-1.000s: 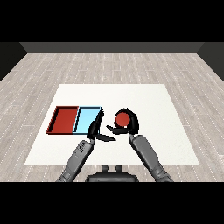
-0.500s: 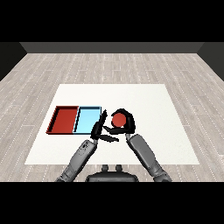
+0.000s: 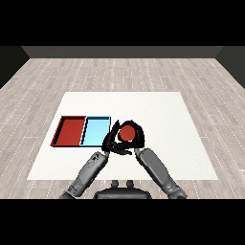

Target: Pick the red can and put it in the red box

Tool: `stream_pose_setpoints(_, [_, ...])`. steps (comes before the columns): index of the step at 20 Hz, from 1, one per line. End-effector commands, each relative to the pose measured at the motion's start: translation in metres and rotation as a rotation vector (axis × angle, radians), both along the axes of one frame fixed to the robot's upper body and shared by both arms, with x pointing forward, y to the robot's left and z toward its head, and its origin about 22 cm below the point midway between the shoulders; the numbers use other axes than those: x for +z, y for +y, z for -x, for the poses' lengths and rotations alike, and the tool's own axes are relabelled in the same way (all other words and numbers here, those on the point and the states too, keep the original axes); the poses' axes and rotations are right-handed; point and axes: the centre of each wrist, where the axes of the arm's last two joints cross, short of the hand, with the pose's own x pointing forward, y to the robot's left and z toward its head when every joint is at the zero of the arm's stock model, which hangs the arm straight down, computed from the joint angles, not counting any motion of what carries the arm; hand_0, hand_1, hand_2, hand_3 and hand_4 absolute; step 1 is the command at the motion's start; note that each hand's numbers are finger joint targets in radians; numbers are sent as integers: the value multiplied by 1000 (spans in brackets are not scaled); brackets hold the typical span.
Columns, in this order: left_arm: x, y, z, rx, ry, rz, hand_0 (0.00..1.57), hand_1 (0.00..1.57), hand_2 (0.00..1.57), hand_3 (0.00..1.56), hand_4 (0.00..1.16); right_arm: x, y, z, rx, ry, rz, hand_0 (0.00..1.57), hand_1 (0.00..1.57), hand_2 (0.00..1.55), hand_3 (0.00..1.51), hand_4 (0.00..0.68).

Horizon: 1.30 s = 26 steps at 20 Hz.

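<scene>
Lying side by side left of the frame's centre, the red tray (image 3: 71, 131) and the light blue tray (image 3: 94, 132) share a long edge, red to the left and blue to the right. Both show only their flat coloured floors inside dark rims; nothing sits in either one.

The red can (image 3: 127, 133) stands just right of the light blue tray, close to its right rim, near the middle of the frame. Its round red top faces up. The right hand (image 3: 137, 134) curls round it, black fingers arching over the far side and down the right of the can, so the can is held inside that grasp. Whether the can rests on the table or is raised a little cannot be told from this view.

The left hand (image 3: 111, 142) sits just left of the can and below the blue tray's lower right corner, its fingers crowding against those of the right hand; the black shapes overlap so much that I cannot tell how its fingers are set. Both grey forearms rise from the lower edge and converge toward the can.

The white table (image 3: 162, 115) fills the middle of the frame as a broad pale trapezoid. Around it runs a floor of light grey wood planks (image 3: 43, 81), and a dark wall (image 3: 122, 51) closes the room along the top.
</scene>
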Motion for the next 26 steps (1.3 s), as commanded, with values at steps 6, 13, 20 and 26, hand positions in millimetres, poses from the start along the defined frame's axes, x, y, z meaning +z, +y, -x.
stream_pose_setpoints(6, [17, -13, 5, -42, 26, 23, 0, 0, 0, 0, 0, -2, 5, 3, 13, 12, -26, 1532, 1532, 1462, 1417, 658])
stream_pose_setpoints(13, [2, -13, 16, 61, 36, 52, 0, 0, 0, 0, 661, 17, 30, 8, 16, -4, 14, 1512, 1512, 1461, 1403, 642])
stream_pose_setpoints(20, [-6, -5, 10, 197, 66, 14, 1571, 1571, 1561, 1475, 1120, -1, 23, 10, 28, -10, -4, 1494, 1494, 1448, 1391, 654])
stream_pose_setpoints(26, [11, -8, -12, 220, 42, 33, 1571, 1571, 1553, 1473, 1127, 14, 17, 20, 37, -5, -5, 1485, 1485, 1445, 1392, 644])
